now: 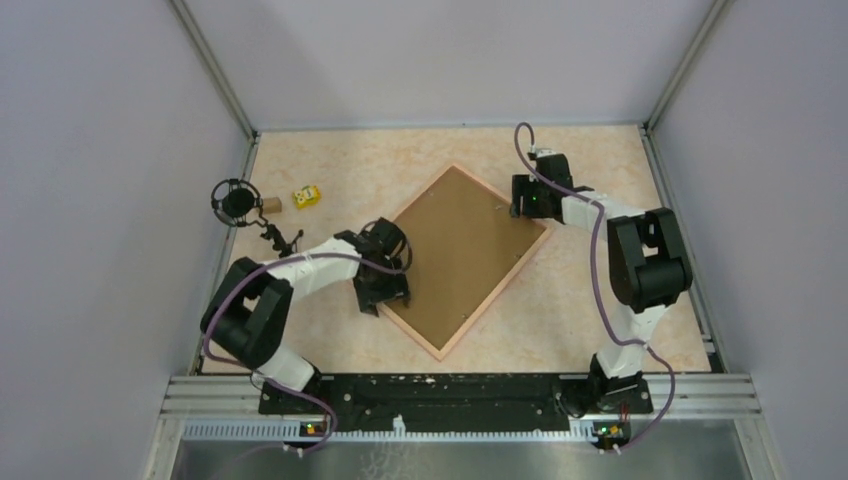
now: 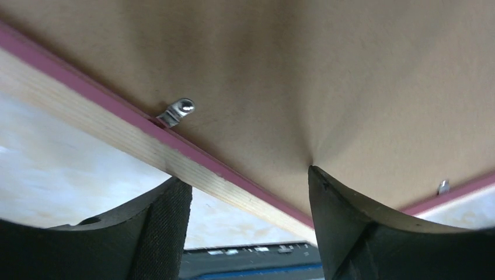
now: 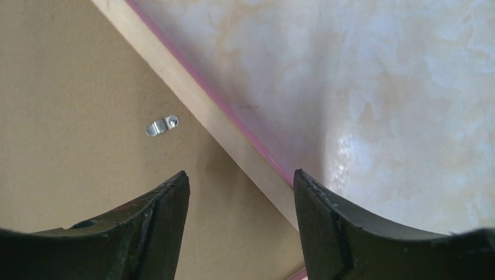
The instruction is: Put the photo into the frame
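The pink frame [image 1: 495, 295] lies face down and turned like a diamond in the middle of the table. A brown backing board [image 1: 465, 255] fills it, and the photo is hidden. My left gripper [image 1: 385, 290] is open at the frame's left edge. In the left wrist view its jaws [image 2: 250, 186] straddle the rail [image 2: 117, 137], and the right finger [image 2: 344, 221] rests against the board [image 2: 327, 76] near a metal clip [image 2: 177, 111]. My right gripper [image 1: 522, 205] is open at the upper right edge. There its jaws [image 3: 240, 186] straddle the rail [image 3: 204, 102] beside another clip [image 3: 161, 125].
At the back left stand a black round object on a small stand [image 1: 237, 201], a small wooden block [image 1: 271, 205] and a yellow box [image 1: 307, 196]. Walls with metal posts close in the marbled table [image 1: 600, 300] on three sides.
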Controlling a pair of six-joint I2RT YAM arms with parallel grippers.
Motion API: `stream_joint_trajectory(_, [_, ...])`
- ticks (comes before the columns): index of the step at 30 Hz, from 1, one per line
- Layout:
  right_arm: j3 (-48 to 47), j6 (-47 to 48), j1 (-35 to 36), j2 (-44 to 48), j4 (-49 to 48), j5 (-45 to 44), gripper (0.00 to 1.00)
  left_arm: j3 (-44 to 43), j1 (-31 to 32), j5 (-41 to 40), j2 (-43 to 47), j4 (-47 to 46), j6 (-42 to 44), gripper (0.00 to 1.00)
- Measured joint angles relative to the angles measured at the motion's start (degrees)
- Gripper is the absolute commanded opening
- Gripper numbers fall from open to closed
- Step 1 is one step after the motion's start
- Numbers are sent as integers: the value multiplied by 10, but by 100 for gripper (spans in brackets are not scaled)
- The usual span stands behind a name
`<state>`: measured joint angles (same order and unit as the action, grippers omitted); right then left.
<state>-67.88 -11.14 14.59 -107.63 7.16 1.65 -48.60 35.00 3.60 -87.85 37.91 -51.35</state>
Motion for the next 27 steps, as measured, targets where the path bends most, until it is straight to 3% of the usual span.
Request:
stream_joint_trajectory(4, [38,-2,-7,31,5,6,60,-67,-65,-17,-57,42,89,65])
stream_joint_trajectory(9, [52,-5,-7,57,49,0,73,-151,-101,-62,-115,64,183,59])
stream_joint_trajectory(16, [75,-51,-4,83,62,-40,82,-151,-114,-76,-114,43,242,26])
stream_joint_trajectory(19, [75,-83,1,83,59,-68,83,-143,-123,-69,-108,25,247,16])
stream_joint_trajectory(27, [17,-163,9,18,80,-137,73,-133,-132,-58,-104,-28,243,4])
